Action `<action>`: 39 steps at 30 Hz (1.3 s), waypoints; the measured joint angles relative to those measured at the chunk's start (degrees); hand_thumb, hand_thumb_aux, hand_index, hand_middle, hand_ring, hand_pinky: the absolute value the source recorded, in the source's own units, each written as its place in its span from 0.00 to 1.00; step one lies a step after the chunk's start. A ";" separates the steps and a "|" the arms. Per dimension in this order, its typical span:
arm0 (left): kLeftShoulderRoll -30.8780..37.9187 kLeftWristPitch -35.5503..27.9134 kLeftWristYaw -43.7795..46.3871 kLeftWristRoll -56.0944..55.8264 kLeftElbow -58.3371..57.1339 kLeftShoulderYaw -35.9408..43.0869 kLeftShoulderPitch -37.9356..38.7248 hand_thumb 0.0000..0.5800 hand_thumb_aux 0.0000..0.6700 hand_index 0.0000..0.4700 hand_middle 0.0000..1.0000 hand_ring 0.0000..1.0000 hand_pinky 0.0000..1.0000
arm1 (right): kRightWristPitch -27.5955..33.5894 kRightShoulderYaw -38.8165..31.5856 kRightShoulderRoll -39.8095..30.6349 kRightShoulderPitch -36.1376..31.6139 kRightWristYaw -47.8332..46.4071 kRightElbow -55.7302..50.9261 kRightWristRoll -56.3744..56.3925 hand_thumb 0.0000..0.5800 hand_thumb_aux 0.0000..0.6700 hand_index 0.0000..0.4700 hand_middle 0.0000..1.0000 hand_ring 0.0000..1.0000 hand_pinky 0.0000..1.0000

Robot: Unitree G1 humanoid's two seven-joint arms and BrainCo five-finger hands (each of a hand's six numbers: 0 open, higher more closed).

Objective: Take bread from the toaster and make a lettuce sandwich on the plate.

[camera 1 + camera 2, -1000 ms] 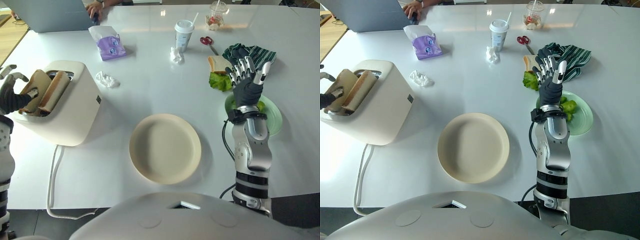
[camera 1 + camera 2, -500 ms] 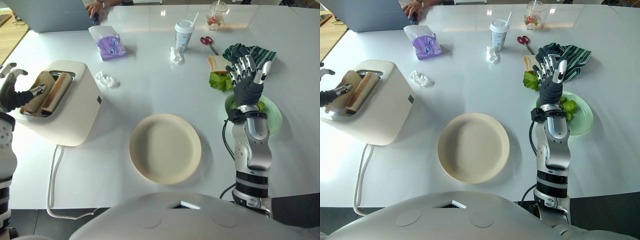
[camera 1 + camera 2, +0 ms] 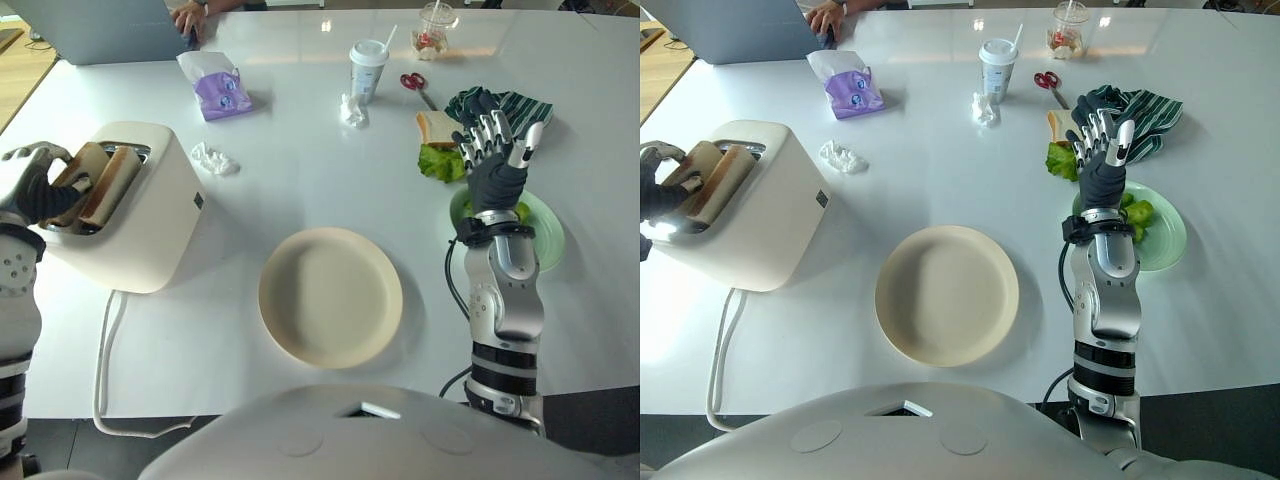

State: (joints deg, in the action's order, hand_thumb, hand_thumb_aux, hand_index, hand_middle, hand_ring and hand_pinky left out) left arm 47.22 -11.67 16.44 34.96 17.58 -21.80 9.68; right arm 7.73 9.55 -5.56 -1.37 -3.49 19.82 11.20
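Closing over the top of the outer bread slice point(image 3: 85, 165) in the toaster point(image 3: 140, 230) at 9 o'clock, the left robot hand point(image 3: 30, 185) has gone from loosely spread fingers to a curled grip on it. The slice sits in its slot, so the lift toward the plate point(image 3: 330, 295) at the tabletop point(image 3: 300, 170) centre looks about to begin. At 3 o'clock the right robot hand point(image 3: 492, 155) has not moved, upright, fingers spread wide and holding nothing, near the lettuce point(image 3: 435, 163); no writing can be read anywhere.
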 measured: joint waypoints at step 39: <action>-22.22 9.77 30.35 -31.19 -25.67 50.90 -32.44 1.00 1.00 1.00 1.00 1.00 1.00 | -1.84 4.42 1.64 -9.72 1.79 -8.66 3.92 0.00 0.00 0.00 0.00 0.00 0.00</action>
State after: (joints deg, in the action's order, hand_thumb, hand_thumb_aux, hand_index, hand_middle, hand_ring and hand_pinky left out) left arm 25.00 -1.90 46.79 3.77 -8.09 29.10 -22.77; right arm 5.89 13.97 -3.92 -11.09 -1.70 11.16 15.12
